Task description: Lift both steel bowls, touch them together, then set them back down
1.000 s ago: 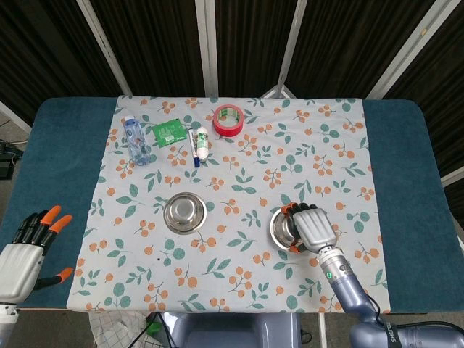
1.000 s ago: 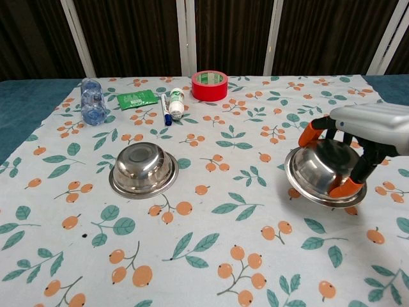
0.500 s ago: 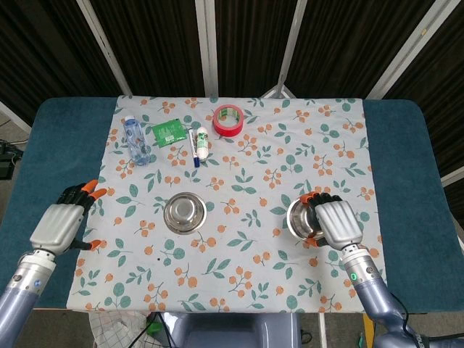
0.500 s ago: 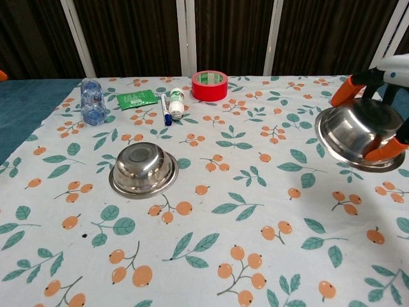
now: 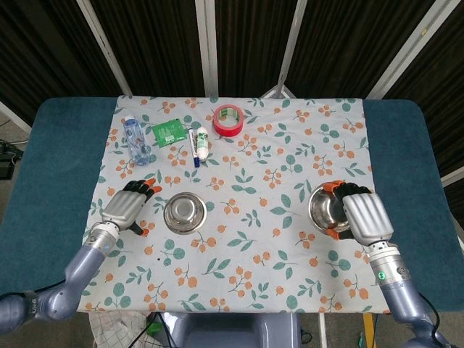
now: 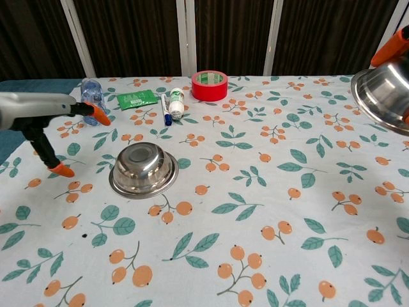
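One steel bowl (image 5: 184, 213) (image 6: 144, 170) sits upside down on the patterned cloth, left of centre. My left hand (image 5: 129, 206) (image 6: 39, 115) hangs just left of it, open, fingers spread and apart from the rim. The second steel bowl (image 5: 328, 209) (image 6: 384, 94) is raised off the table at the right, tilted, gripped by my right hand (image 5: 362, 214). In the chest view only that bowl and an orange fingertip (image 6: 397, 46) show at the right edge.
At the back of the cloth lie a red tape roll (image 5: 228, 119) (image 6: 209, 84), a water bottle (image 5: 135, 140) (image 6: 92, 100), a green packet (image 5: 169, 133), a blue pen (image 5: 193, 147) and a small white tube (image 5: 203, 142). Blue table surface (image 5: 51, 167) flanks the cloth.
My right hand has carried its bowl higher and further right. My left hand has come in from the left edge to just beside the other bowl.
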You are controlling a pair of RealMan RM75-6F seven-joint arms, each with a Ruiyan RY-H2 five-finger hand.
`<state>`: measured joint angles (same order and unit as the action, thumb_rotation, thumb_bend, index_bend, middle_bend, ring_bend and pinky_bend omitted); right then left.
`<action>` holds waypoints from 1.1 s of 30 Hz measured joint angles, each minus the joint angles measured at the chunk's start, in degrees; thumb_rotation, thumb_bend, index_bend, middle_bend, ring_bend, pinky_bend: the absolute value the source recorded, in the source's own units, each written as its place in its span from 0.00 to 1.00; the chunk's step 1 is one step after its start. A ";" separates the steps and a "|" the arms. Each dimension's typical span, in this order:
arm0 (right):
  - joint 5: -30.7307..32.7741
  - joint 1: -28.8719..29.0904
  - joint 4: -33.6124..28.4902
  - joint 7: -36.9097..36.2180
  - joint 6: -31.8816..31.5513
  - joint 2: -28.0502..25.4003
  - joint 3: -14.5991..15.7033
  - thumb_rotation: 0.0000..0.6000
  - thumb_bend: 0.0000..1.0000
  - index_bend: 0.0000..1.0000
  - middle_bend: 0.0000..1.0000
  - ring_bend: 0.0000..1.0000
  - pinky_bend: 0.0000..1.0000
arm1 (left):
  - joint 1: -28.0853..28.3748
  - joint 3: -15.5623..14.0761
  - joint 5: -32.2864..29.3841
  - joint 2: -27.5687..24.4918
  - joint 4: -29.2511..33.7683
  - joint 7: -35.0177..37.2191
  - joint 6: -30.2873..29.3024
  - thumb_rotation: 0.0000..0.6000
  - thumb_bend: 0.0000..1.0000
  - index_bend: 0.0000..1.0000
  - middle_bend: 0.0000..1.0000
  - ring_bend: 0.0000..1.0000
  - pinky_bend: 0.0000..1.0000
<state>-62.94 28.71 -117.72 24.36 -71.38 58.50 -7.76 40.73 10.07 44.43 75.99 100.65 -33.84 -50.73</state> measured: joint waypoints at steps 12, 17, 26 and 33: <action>1.08 -0.78 1.52 -3.56 1.26 -2.58 -1.13 1.00 0.05 0.37 0.31 0.38 0.33 | 4.97 -1.12 1.03 10.82 -9.83 2.48 2.16 1.00 0.04 0.15 0.00 0.00 0.01; 1.40 -0.75 2.77 -4.92 2.65 -2.85 -1.36 1.00 0.05 0.37 0.31 0.38 0.33 | 6.19 -1.32 1.41 13.00 -11.26 2.77 1.39 1.00 0.04 0.15 0.00 0.00 0.01; 1.67 -0.61 3.98 -6.00 3.76 -3.20 -1.84 1.00 0.05 0.37 0.31 0.38 0.33 | 7.31 -0.81 4.01 16.00 -12.23 4.34 -1.05 1.00 0.04 0.15 0.00 0.00 0.01; 1.61 -0.73 4.14 -6.60 3.97 -3.71 -2.14 1.00 0.05 0.37 0.31 0.38 0.33 | 8.52 -1.13 4.16 18.39 -13.42 4.96 -0.03 1.00 0.04 0.16 0.00 0.00 0.05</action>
<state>-61.33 27.98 -113.58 17.76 -67.41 54.79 -9.90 49.25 8.94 48.58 94.38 87.23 -28.88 -50.76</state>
